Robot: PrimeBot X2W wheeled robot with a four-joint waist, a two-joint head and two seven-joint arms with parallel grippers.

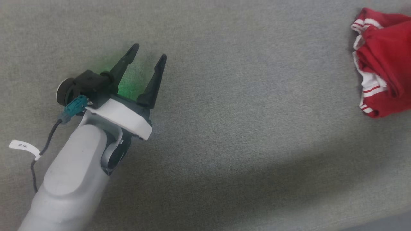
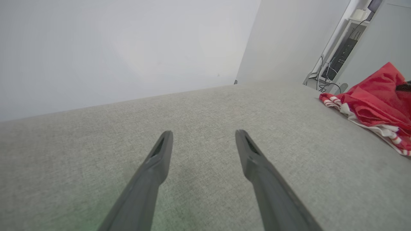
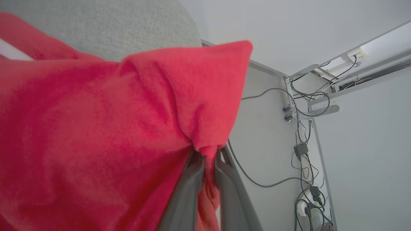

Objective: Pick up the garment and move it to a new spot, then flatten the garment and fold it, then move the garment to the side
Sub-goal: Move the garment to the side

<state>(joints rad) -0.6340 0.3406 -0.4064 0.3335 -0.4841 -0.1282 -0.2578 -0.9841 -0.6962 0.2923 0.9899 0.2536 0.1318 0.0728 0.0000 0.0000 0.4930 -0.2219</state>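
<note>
garment (image 1: pixel 383 61): 1 | grippers: 2, namely left gripper (image 1: pixel 150 50) and right gripper (image 3: pixel 208 155) | dark fingers (image 2: pixel 154 170): 2 per gripper, 4 in all | grey fabric surface (image 1: pixel 244 112): 1 | pale forearm (image 1: pixel 70 179): 1 | teal connector (image 1: pixel 75 107): 1 | white tag (image 1: pixel 24 147): 1 | black cable (image 1: pixel 51 134) beside the forearm: 1 | wall cables (image 3: pixel 298 131): several, tangled, number cannot be told

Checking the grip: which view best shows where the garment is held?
Right wrist view: the right gripper pinches a red fold of the garment close up. Head view has its striped bunch at the right edge; left wrist view, a crumpled heap.
</note>
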